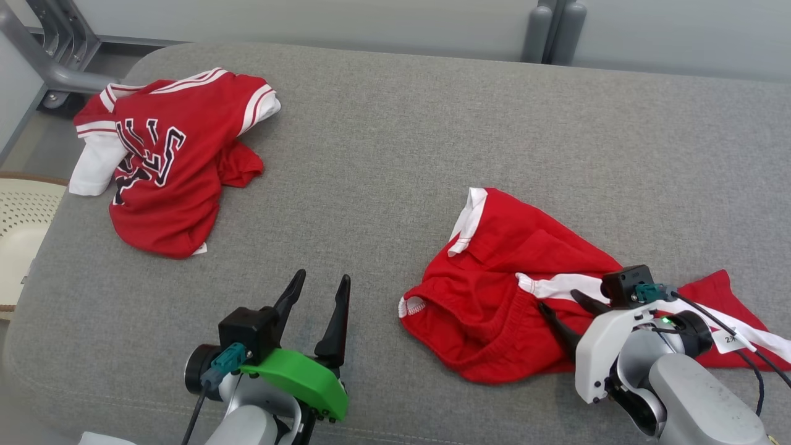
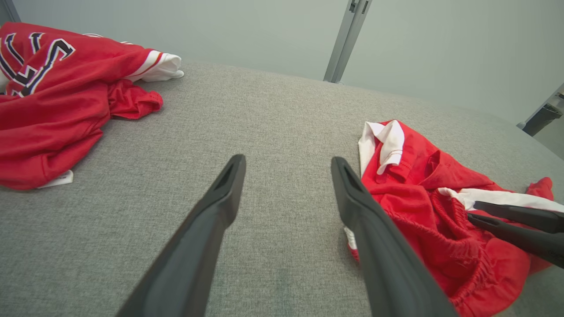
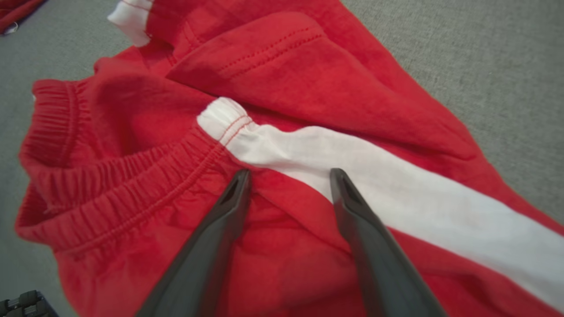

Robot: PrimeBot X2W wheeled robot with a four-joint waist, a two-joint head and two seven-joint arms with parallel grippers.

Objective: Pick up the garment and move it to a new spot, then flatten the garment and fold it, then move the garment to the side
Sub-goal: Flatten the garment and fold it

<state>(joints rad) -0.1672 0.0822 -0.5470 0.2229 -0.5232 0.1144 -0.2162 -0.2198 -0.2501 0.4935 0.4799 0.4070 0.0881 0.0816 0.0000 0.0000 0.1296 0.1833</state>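
Observation:
The garment, a pair of red shorts (image 1: 494, 259) with a white side stripe and an elastic waistband, lies crumpled at the right of the grey padded surface (image 1: 401, 123). My right gripper (image 1: 559, 300) is low over it with its jaws open. In the right wrist view its fingertips (image 3: 244, 180) rest on the red cloth just behind the waistband, where the white stripe (image 3: 374, 176) begins. My left gripper (image 1: 322, 278) stands open over bare grey cloth, left of the shorts (image 2: 423, 176). The left wrist view also shows the right gripper (image 2: 478, 210) on the shorts.
A red jersey (image 1: 173, 167) with white trim and dark lettering lies bunched at the far left (image 2: 53, 97). A cream perforated seat (image 1: 21, 216) stands off the left edge. Grey metal framing (image 1: 49, 55) and posts (image 1: 544, 31) run behind the surface.

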